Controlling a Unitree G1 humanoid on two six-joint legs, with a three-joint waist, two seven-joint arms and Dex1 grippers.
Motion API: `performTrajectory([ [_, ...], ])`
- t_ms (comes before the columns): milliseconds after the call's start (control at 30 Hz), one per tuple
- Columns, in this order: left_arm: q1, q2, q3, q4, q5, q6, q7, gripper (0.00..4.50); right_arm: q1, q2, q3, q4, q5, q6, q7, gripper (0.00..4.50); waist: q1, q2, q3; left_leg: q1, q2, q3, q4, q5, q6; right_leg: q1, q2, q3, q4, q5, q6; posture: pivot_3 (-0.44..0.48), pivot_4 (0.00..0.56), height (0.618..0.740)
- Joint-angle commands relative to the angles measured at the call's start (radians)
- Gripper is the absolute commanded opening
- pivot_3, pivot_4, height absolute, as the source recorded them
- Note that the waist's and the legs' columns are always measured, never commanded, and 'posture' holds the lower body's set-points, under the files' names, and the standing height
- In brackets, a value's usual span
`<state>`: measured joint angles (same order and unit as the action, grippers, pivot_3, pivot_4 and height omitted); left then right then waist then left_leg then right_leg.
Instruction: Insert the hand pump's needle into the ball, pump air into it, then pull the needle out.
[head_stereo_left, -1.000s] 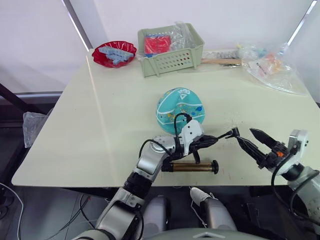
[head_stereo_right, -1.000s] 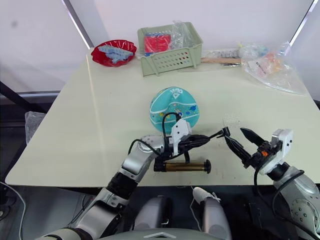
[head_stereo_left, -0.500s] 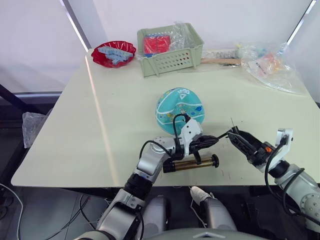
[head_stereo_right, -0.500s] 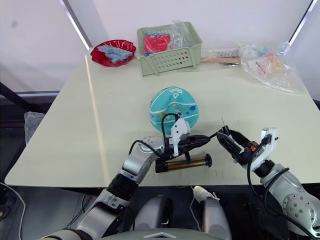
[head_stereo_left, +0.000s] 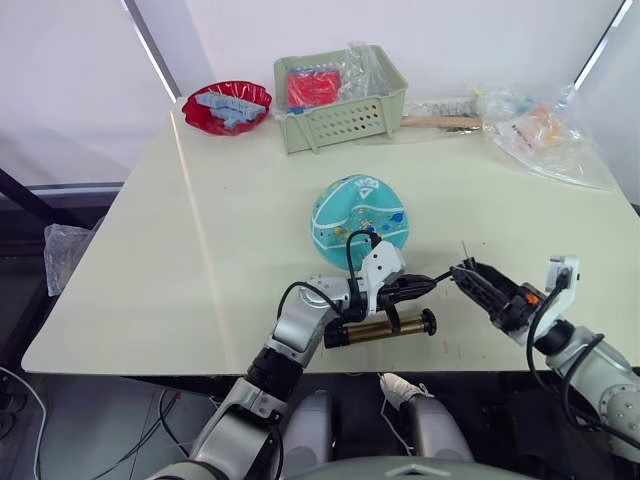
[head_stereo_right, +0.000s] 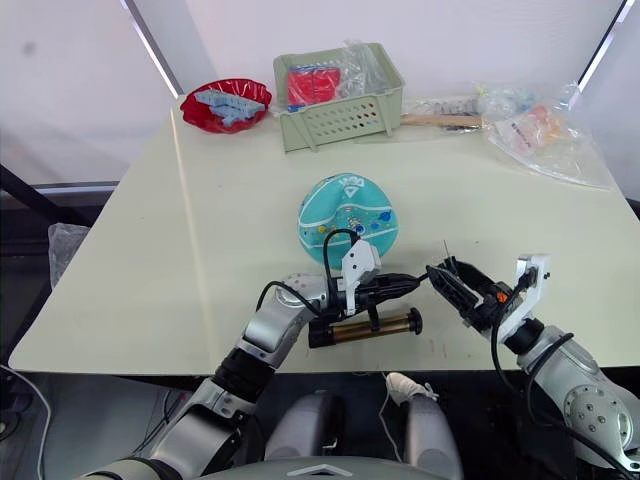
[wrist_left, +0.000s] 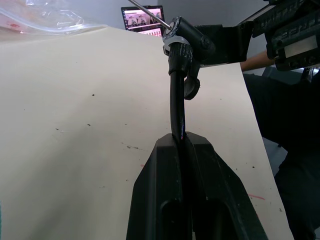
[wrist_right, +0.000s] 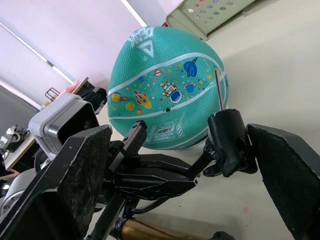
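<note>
Handing the needle (wrist_right: 218, 90) fitting over between the two grippers is judged to be the step in hand. The left gripper (head_stereo_left: 400, 290) has its fingers (wrist_left: 170, 180) pinched on the black hose (wrist_left: 177, 107), while the hand pump (head_stereo_left: 382, 329) hangs just below it at the near edge of the worktop (head_stereo_left: 230, 230). The right gripper (head_stereo_right: 452, 284) has its fingers (wrist_right: 80, 170) spread on either side of the small black fitting (wrist_right: 227, 140), not yet closed on it; the needle points up and away. To do this well, the fitting should be gripped squarely on its body, clear of the thin tip, and the hose released only once that grip is firm. The needle should then be lined up with the valve, which appears as a small dark dot on the side of the ball (head_stereo_left: 360, 217). The ball rests near the middle of the worktop, just beyond the left gripper. Counted: one ball, one pump, one needle, one green basket (head_stereo_left: 340, 100), one red bowl (head_stereo_left: 227, 107) and some clear bags (head_stereo_left: 545, 135) at the far right.
</note>
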<state>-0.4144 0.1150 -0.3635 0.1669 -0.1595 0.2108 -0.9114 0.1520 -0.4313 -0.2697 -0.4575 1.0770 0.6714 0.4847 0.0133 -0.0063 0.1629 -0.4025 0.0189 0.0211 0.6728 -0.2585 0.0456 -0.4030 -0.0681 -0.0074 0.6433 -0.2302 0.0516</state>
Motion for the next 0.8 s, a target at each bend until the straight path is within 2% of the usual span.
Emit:
performTrajectory([
  [33, 0.006, -0.005, -0.007, -0.062, -0.018, -0.005, -0.007, 0.11, 0.003, -0.004, 0.002, -0.031, 0.001, -0.006, 0.015, 4.5, 0.0, 0.0, 0.0, 0.0, 0.0, 0.0, 0.0, 0.0, 0.0, 0.0, 0.0, 0.0, 0.0, 0.0, 0.0, 0.0, 0.15, 0.737],
  [167, 0.009, -0.006, -0.008, -0.065, -0.021, -0.007, -0.01, 0.11, -0.001, 0.003, 0.0, -0.03, -0.004, -0.011, 0.008, 4.5, 0.0, 0.0, 0.0, 0.0, 0.0, 0.0, 0.0, 0.0, 0.0, 0.0, 0.0, 0.0, 0.0, 0.0, 0.0, 0.0, 0.15, 0.737],
  [233, 0.008, -0.005, -0.008, -0.06, -0.02, -0.008, -0.013, 0.0, 0.0, -0.001, 0.0, -0.028, -0.008, -0.012, 0.014, 4.01, 0.0, 0.0, 0.0, 0.0, 0.0, 0.0, 0.0, 0.0, 0.0, 0.0, 0.0, 0.0, 0.0, 0.0, 0.0, 0.0, 0.15, 0.737],
  [333, 0.006, -0.004, -0.009, -0.057, -0.018, -0.01, -0.014, 0.0, 0.003, -0.003, 0.003, -0.03, -0.011, -0.01, 0.015, 2.94, 0.0, 0.0, 0.0, 0.0, 0.0, 0.0, 0.0, 0.0, 0.0, 0.0, 0.0, 0.0, 0.0, 0.0, 0.0, 0.0, 0.15, 0.737],
  [433, 0.007, -0.003, -0.009, -0.06, -0.02, -0.009, -0.017, 0.0, -0.004, 0.005, -0.002, -0.03, -0.006, -0.013, 0.003, 1.61, 0.0, 0.0, 0.0, 0.0, 0.0, 0.0, 0.0, 0.0, 0.0, 0.0, 0.0, 0.0, 0.0, 0.0, 0.0, 0.0, 0.15, 0.737],
  [500, 0.011, -0.002, -0.01, -0.062, -0.021, -0.007, -0.022, 0.0, -0.006, 0.003, -0.004, -0.026, -0.011, -0.016, 0.006, 0.49, 0.0, 0.0, 0.0, 0.0, 0.0, 0.0, 0.0, 0.0, 0.0, 0.0, 0.0, 0.0, 0.0, 0.0, 0.0, 0.0, 0.15, 0.737],
  [533, 0.013, -0.002, -0.011, -0.063, -0.021, -0.006, -0.023, 0.0, -0.004, 0.0, -0.002, -0.026, -0.016, -0.017, 0.011, 0.33, 0.0, 0.0, 0.0, 0.0, 0.0, 0.0, 0.0, 0.0, 0.0, 0.0, 0.0, 0.0, 0.0, 0.0, 0.0, 0.0, 0.15, 0.737],
  [800, 0.014, -0.004, -0.009, -0.063, -0.022, -0.008, -0.03, 0.0, -0.001, -0.003, 0.007, -0.02, -0.063, -0.028, 0.017, 0.34, 0.0, 0.0, 0.0, 0.0, 0.0, 0.0, 0.0, 0.0, 0.0, -0.001, 0.0, 0.0, 0.0, 0.0, 0.0, 0.0, 0.15, 0.737],
])
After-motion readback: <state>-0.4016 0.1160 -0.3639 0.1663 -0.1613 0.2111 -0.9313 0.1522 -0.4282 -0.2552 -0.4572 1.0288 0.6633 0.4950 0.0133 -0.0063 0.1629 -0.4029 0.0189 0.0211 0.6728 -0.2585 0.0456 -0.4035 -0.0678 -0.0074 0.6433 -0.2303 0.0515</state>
